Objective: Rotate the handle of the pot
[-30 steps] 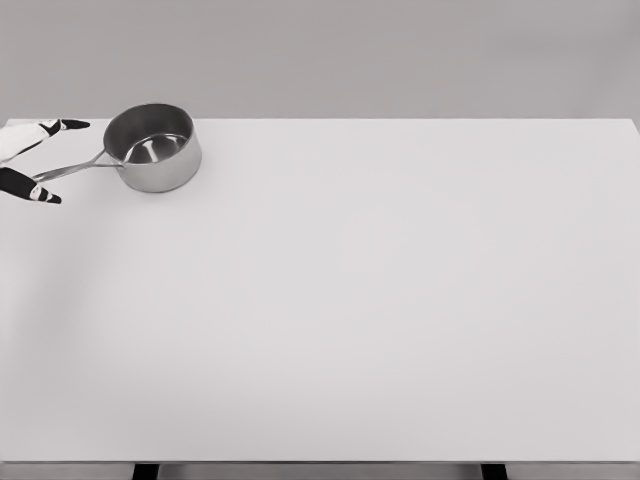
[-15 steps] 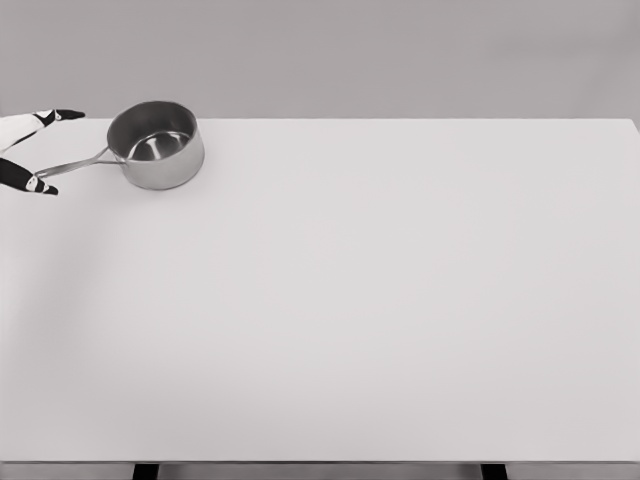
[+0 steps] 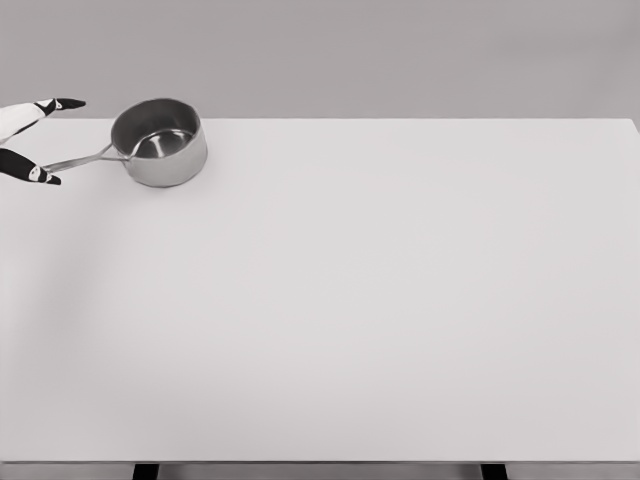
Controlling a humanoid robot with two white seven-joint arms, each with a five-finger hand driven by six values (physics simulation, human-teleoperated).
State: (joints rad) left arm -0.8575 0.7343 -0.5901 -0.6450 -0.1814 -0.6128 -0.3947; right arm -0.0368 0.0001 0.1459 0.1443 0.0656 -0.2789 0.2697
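Far off at the left of the desk (image 3: 380, 300), close to its far edge, stood the pot (image 3: 160, 142), a small steel saucepan, upright and open at the top, its shiny inside showing. Its handle (image 3: 85, 158), a thin metal rod, ran from the pot's left wall out toward the left and slightly nearer, reaching almost to the left border of the view. The left hand (image 3: 25, 140) came in at that border, only partly in view: a white finger with a black tip (image 3: 60, 104) pointed right above the far edge of the desk, and a second dark finger (image 3: 28, 170) lay lower, its tip right at the outer end of the handle. The fingers stood spread apart, one on the far side of the handle's end and one on its near side; whether the lower one actually pressed on the metal could not be told, and they were not closed around it. The pot's body was well apart from the hand. A pale grey wall (image 3: 400, 55) rose behind the desk.
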